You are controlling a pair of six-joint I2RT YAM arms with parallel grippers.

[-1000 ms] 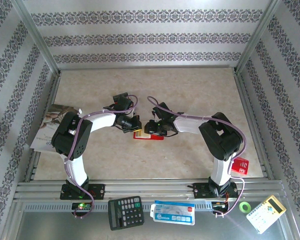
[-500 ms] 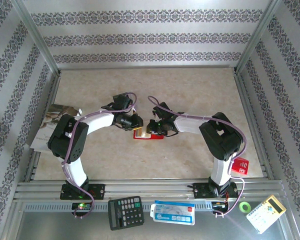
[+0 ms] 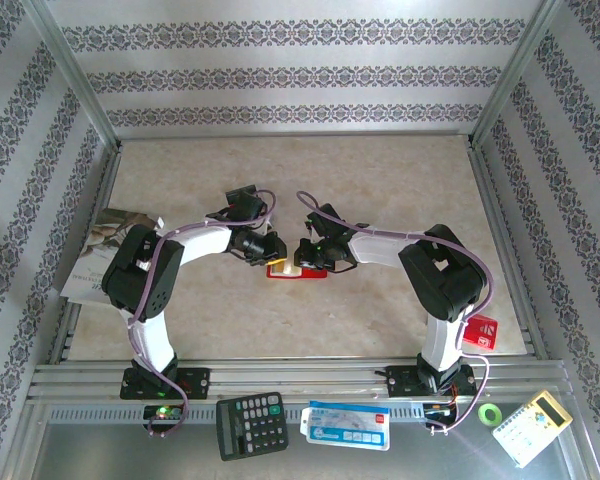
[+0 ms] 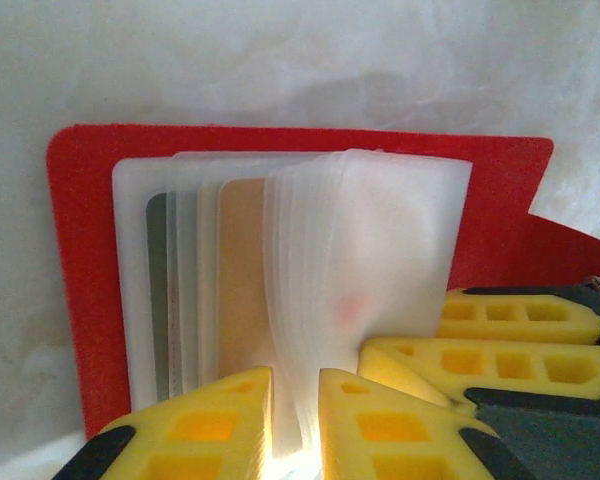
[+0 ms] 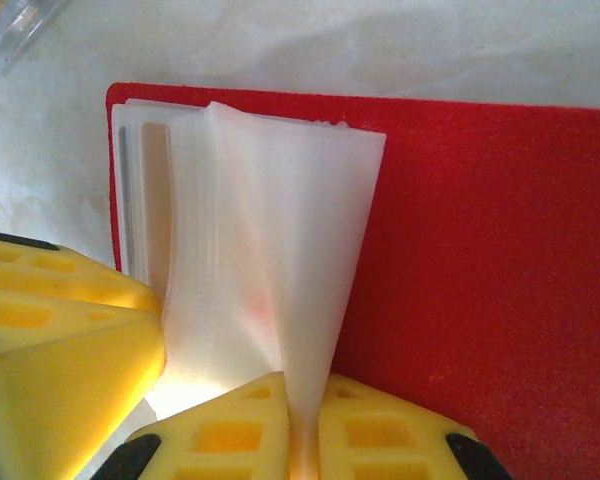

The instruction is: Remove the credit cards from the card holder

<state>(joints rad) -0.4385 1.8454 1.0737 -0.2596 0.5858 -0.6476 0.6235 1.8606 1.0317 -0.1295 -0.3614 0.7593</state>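
Note:
The red card holder lies open on the table between the two arms. Its pale pockets fan upward. A tan credit card and a dark grey one sit in the flat pockets at the left. My left gripper is closing on a bundle of the pockets. My right gripper is shut on one thin pocket leaf, pulled up from the red cover. The right gripper's yellow fingers lie close beside the left's.
A magazine lies at the left table edge and a red box at the right. On the near shelf are a black calculator, a blue-and-white packet, a green tape roll and a yellow calculator.
The right gripper has closed down onto the pocket leaf. The left gripper opened slightly and is now closing on the pocket bundle. Both arms stay over the holder.

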